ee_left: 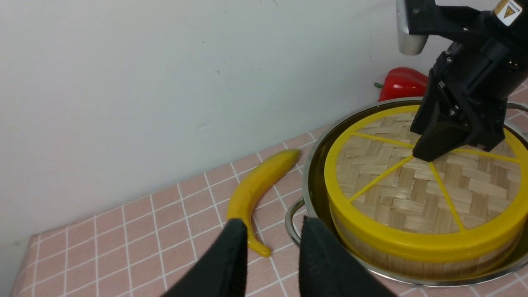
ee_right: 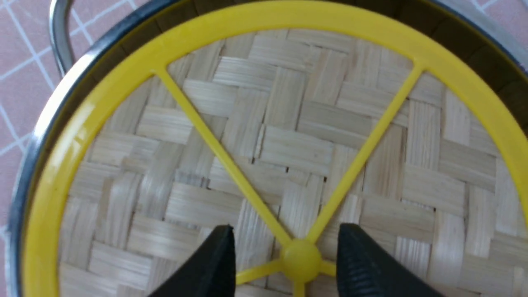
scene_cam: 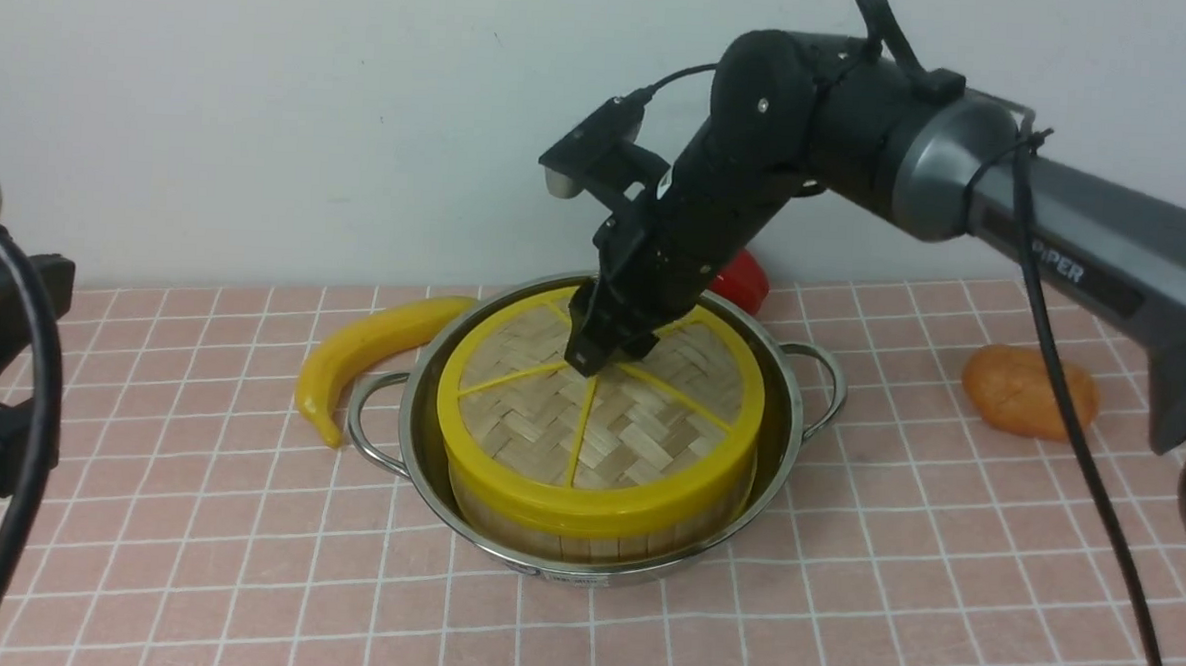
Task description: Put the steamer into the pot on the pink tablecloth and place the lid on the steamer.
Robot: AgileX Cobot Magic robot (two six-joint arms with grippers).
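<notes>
R gripper (ee_right: 285, 233) agape astride knob (ee_right: 301, 260) of woven-bamboo, yellow-rimmed lid (scene_cam: 589, 418); L gripper (ee_left: 274, 226) agape too.

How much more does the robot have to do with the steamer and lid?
Almost finished. Done: the steamer sits inside the pot on the pink tablecloth, and the lid lies flat on top of it. In hand: the right end effector is open around the knob, with gaps on both sides. Left: probably just lifting that arm away. The left end effector is open, off to the side.
</notes>
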